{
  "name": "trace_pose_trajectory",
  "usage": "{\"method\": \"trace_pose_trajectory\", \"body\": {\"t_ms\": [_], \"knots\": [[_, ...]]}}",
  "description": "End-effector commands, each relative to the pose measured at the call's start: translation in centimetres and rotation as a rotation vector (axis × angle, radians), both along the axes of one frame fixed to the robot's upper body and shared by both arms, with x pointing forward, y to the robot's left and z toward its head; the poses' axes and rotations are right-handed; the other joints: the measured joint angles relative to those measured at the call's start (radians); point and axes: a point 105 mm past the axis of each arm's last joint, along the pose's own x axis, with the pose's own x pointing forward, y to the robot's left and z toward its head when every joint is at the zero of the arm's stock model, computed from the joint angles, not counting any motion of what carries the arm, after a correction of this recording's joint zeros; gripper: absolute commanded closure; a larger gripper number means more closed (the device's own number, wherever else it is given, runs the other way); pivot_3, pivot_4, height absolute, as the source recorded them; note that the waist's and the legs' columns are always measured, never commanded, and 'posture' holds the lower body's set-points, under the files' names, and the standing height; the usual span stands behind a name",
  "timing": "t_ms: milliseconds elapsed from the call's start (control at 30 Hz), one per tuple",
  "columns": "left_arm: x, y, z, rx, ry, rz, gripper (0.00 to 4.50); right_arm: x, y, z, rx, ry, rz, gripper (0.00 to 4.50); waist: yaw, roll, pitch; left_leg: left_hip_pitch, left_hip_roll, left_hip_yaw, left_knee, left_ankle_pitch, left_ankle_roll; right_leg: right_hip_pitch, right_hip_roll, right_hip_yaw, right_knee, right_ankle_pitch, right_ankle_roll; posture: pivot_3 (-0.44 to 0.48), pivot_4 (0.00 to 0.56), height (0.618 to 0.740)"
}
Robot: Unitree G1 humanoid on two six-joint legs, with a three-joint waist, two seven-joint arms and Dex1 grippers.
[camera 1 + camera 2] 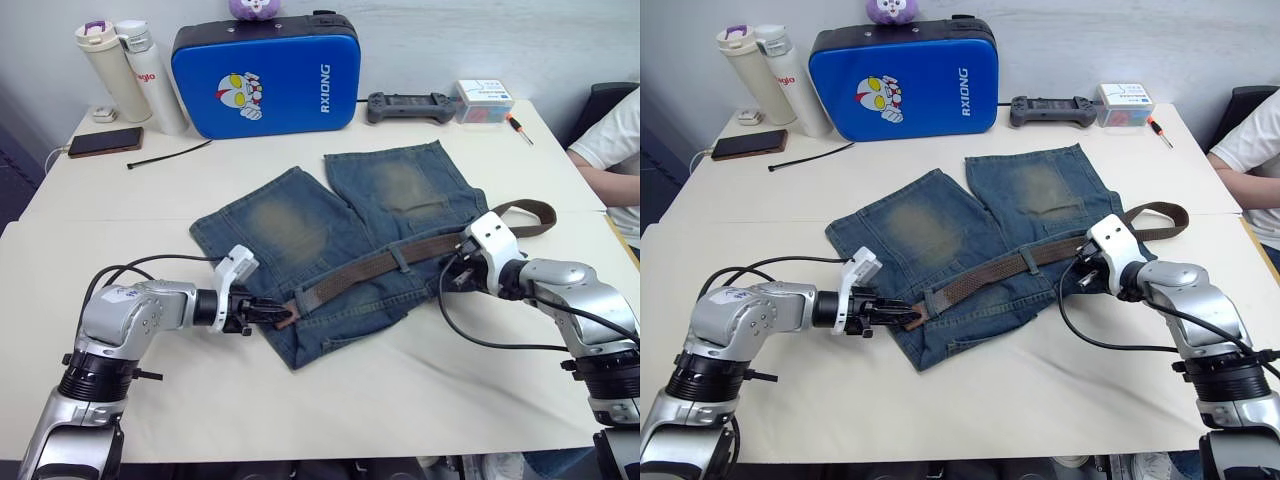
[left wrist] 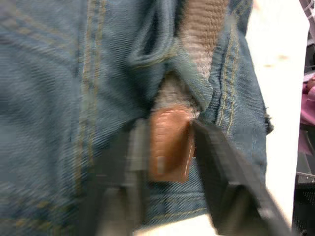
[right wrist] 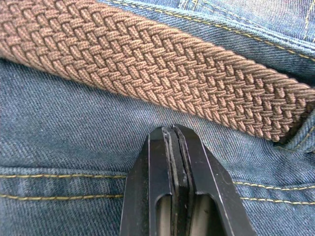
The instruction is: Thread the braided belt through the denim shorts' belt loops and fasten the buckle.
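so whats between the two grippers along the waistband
In the left eye view, the braided belt spans from left gripper to right gripper, passing under two belt loops.

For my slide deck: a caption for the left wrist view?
Left gripper pinching the braided belt by its leather tip beside a belt loop.

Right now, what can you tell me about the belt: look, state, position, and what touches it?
The belt is a brown braided woven strap with a smooth tan leather tip. It lies slantwise across the shorts along the waistband and passes under a belt loop near the middle. Its far end curls in a loop on the table beside the right gripper, which is shut and empty, just below the strap. The left gripper clamps the leather tip.
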Motion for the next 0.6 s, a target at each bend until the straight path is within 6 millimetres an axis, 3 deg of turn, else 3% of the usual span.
{"method": "trace_pose_trajectory", "body": {"t_ms": [33,267,400,600], "knots": [[0.7,1.2,1.2,-0.013,-0.039,0.045,4.47,0.0,-0.3,-0.4,-0.007,0.011,-0.018,4.50,0.000,0.000,0.000,0.000,0.000,0.000,0.000,0.000,0.000,0.000,0.000,0.000,0.000,0.000,0.000,0.000,0.150,0.740],[-0.6,2.5,3.9,-0.065,-0.054,0.014,4.47,0.4,-0.6,-0.5,-0.018,0.024,-0.026,4.50,-0.005,0.000,0.000,0.000,0.000,0.000,0.000,0.000,0.000,-0.001,0.000,0.000,0.001,0.000,0.000,0.000,0.150,0.740],[-3.2,6.1,5.1,0.018,-0.064,-0.048,4.47,0.4,-1.2,-0.5,-0.031,0.035,-0.030,4.50,-0.016,0.000,0.000,0.000,0.000,0.000,-0.001,-0.001,-0.001,-0.001,0.000,0.000,0.001,-0.001,-0.001,0.000,0.150,0.740],[-4.3,12.3,5.6,0.156,-0.061,0.073,4.47,-0.3,-2.4,-0.4,-0.066,0.064,-0.013,4.50,-0.002,0.001,0.001,0.000,0.000,0.000,-0.004,-0.001,-0.001,-0.001,-0.001,0.000,-0.002,-0.001,-0.002,0.000,0.150,0.740]]}}
